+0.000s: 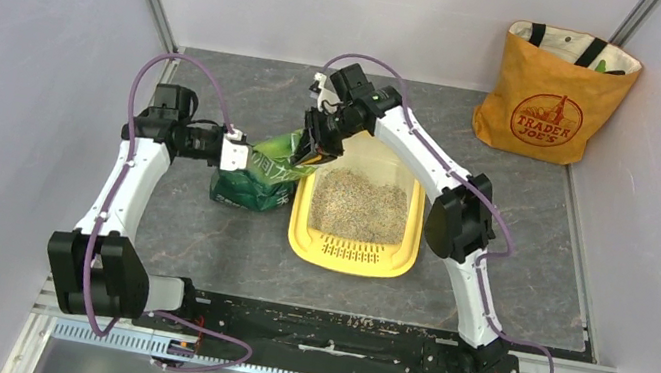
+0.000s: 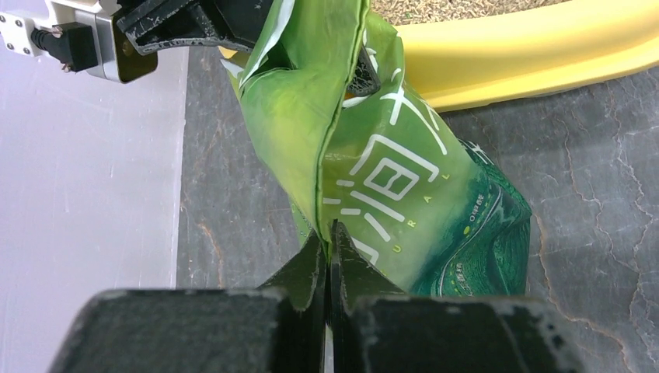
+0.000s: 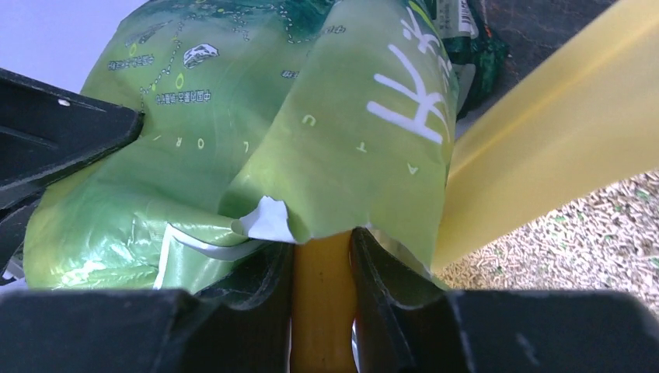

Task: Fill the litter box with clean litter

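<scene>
The box (image 1: 300, 238) lies at the middle of the grey worktop (image 1: 197, 235), its slotted grate (image 1: 351, 249) at the end nearest the arm bases. Beyond the grate, grey-beige litter (image 1: 359, 206) covers the pale floor of the box except at its far end.

Just left of the box, the green bag (image 1: 255, 186) rests with its bottom on the worktop, beside the left rim. Its upper part is lifted and tilted to the right, so the mouth sits at the box's far left corner. The left gripper (image 2: 328, 233) is at the bag's left side, above the worktop and apart from the box. Its fingers are pinched tight on a folded seam of the bag.

Farther back, the right gripper (image 3: 322, 249) hangs over the far left corner of the box, at the bag's mouth, with the litter just below and to its right. Its fingers stand narrow, clamped on an orange-yellow handle (image 3: 320, 311). The far end of the handle is hidden under the bag's torn lip, which drapes over the fingertips. I cannot tell whether that lip is pinched too.

An orange tote (image 1: 543, 106) stands in the far right corner, well apart from the box.
</scene>
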Robot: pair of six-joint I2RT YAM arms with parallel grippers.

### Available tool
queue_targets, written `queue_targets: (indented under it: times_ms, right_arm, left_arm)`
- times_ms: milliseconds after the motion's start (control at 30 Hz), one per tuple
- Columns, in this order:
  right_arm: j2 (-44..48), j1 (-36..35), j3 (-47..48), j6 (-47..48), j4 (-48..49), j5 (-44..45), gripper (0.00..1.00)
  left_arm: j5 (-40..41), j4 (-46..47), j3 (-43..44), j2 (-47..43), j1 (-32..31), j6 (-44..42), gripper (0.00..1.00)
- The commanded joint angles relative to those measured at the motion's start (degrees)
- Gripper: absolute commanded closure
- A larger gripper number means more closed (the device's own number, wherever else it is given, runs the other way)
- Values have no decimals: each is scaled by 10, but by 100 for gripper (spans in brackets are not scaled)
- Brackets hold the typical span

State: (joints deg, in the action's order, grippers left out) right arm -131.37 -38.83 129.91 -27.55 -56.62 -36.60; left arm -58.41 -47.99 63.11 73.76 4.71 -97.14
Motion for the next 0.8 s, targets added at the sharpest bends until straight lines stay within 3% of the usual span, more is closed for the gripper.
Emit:
queue_targets:
  times_ms: [0,200,533,767]
  right_arm:
    - [-4,-17,-39,8,49,-73,100]
    - [54,-14,-118,-21,230,-174,100]
    - [145,7,-283,-184,554,-274,100]
    - [197,42,-357,-197,586,-281,100]
  left_arm:
    - [-55,59,3,-14,-10,-29,98]
    - [-56,72,1,-1,-12,-20,98]
    - [-43,88,-9,-8,-12,-8,98]
    - [-33,90,-6,-12,-9,-1,98]
